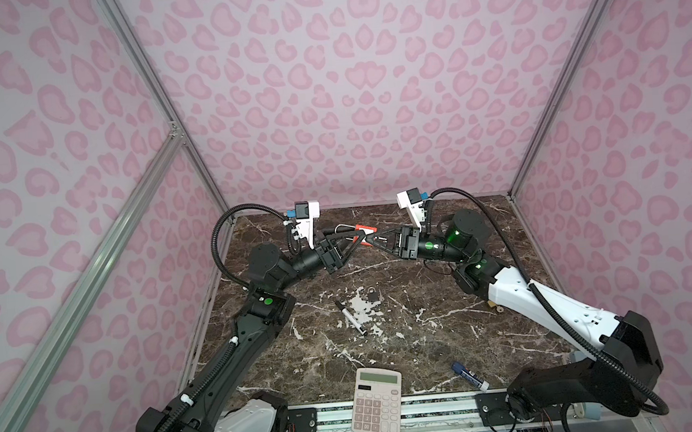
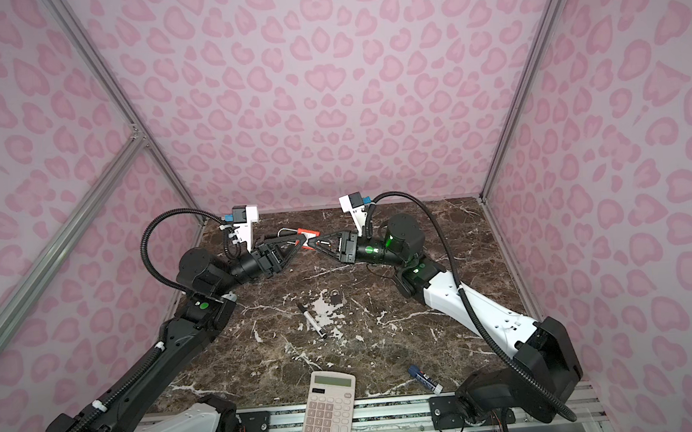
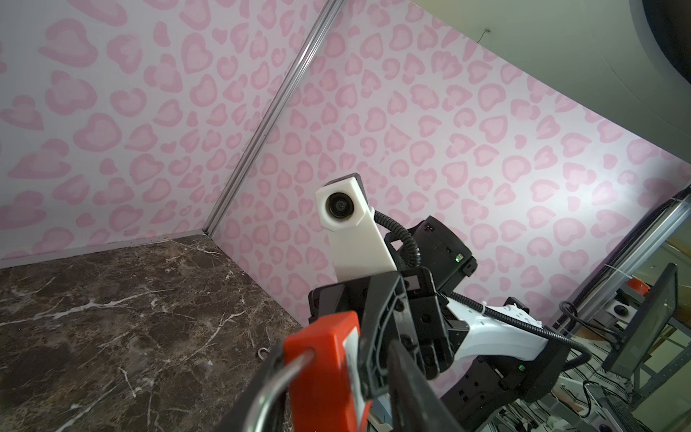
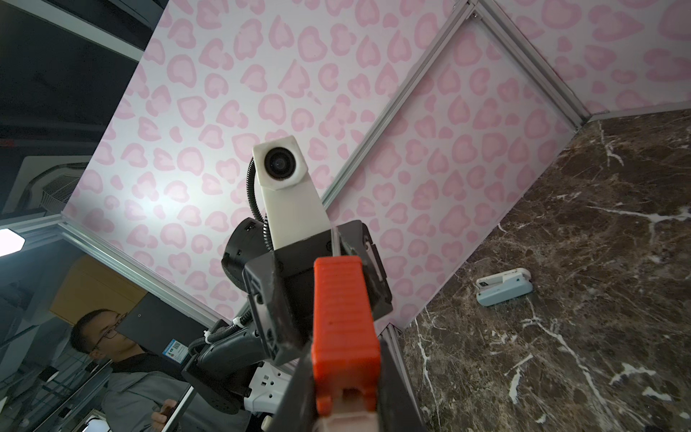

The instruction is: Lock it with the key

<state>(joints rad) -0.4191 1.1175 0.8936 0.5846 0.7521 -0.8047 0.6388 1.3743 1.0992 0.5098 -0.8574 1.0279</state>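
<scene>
In both top views the orange padlock (image 1: pixel 366 227) (image 2: pixel 308 231) is held above the bench's (image 1: pixel 428 344) back edge, where the left gripper (image 1: pixel 357 238) and right gripper (image 1: pixel 374 240) meet on it. A marker (image 1: pixel 352 317) and calculator (image 1: pixel 377 402) lie clear. Left wrist view: jaws flank the shackle (image 3: pixel 276 377), grip unclear. Right wrist view: jaws pinch its body.

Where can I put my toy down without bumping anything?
On the bare marble tabletop between the marker and the calculator, or right of the small padlock toward the right arm. It's crowded at the back around the held orange padlock.

Robotics lab: aluminium-framed booth (image 1: pixel 174 127), pink-patterned walls (image 1: pixel 347 79), marble tabletop (image 1: pixel 427 328), operator (image 4: pixel 112 344) outside.
</scene>
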